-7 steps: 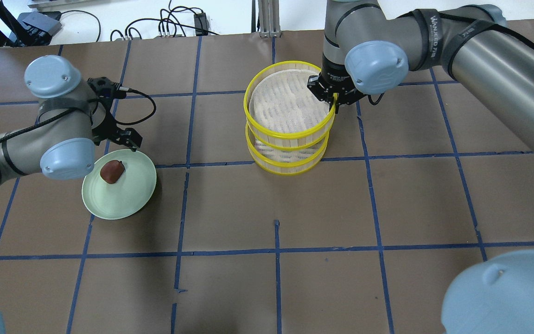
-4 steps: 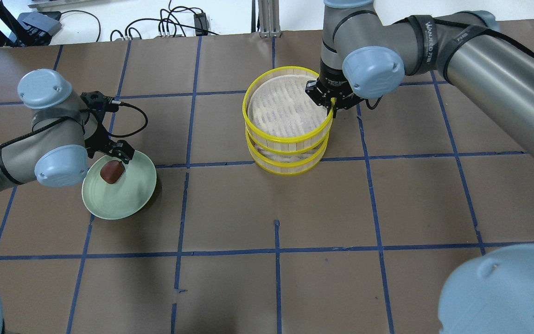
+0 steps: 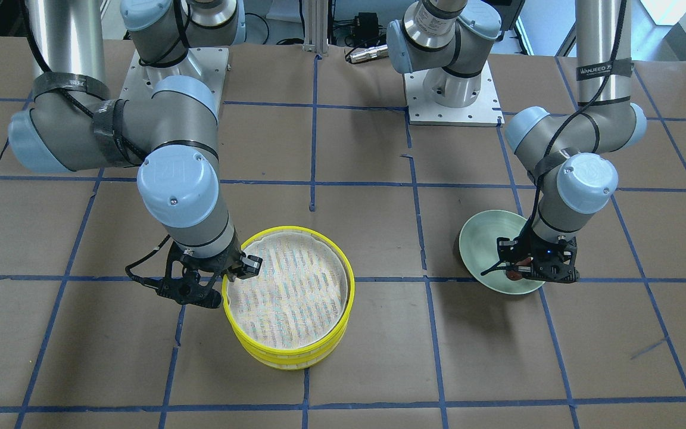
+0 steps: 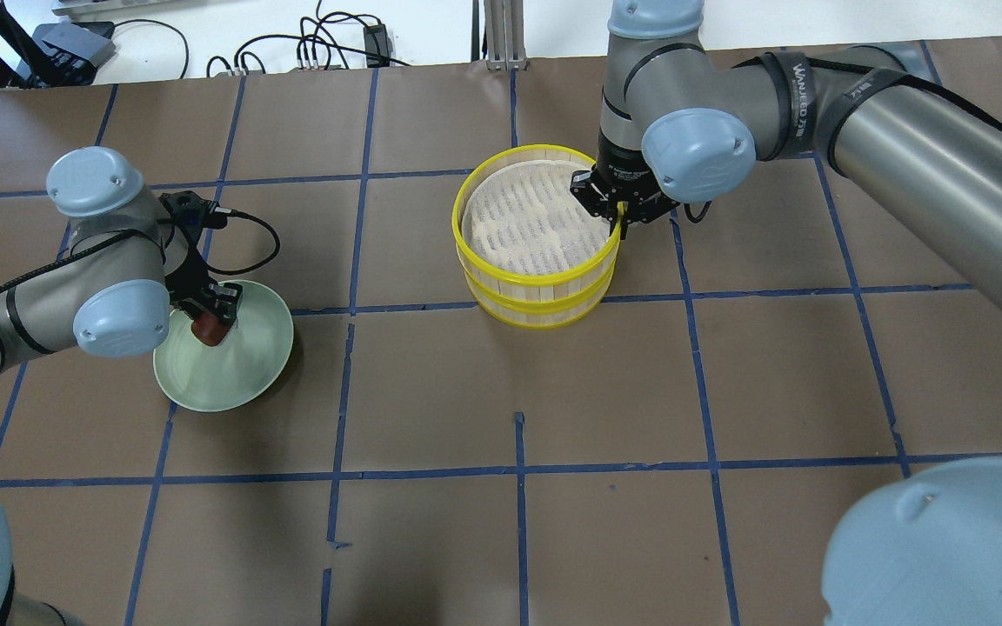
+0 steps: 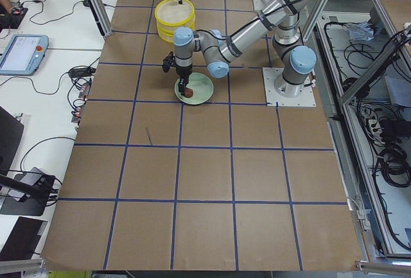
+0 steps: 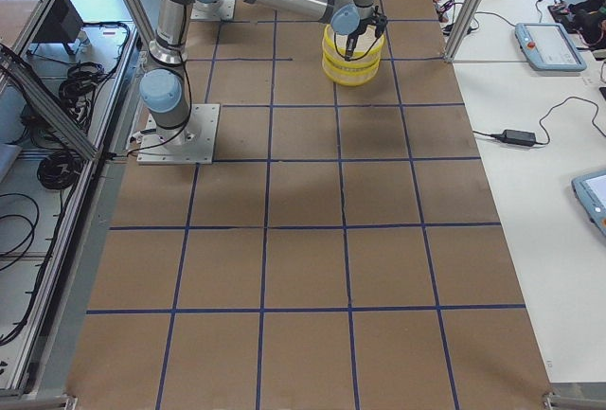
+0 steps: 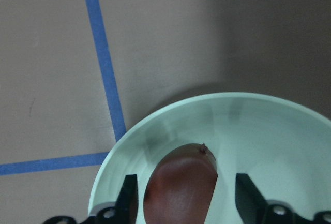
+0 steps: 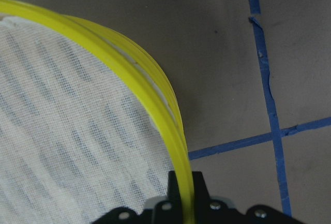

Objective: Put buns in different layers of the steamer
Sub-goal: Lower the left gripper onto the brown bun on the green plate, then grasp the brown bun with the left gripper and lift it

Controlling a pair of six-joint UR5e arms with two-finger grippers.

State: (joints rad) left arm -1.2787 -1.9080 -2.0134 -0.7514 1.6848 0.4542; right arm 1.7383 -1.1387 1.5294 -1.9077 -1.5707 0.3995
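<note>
Lengthwise between spread left jaws, brown bun (image 7: pixel 181 185) points toward plate (image 7: pixel 269 131) rim; right jaws pinch top layer (image 8: pixel 62 131).

A brown tabletop (image 4: pixel 431 539) is filling the scene, with blue tape lines (image 4: pixel 614 466) dividing it into large squares. A pale green plate (image 4: pixel 240 382) is sitting on it towards the robot's left. Near the middle, the lower steamer layer (image 4: pixel 544 311) is resting on it, carrying the upper layer (image 4: pixel 518 226). Two pale mounting plates (image 3: pixel 453 95) are lying by the robot's edge.
</note>
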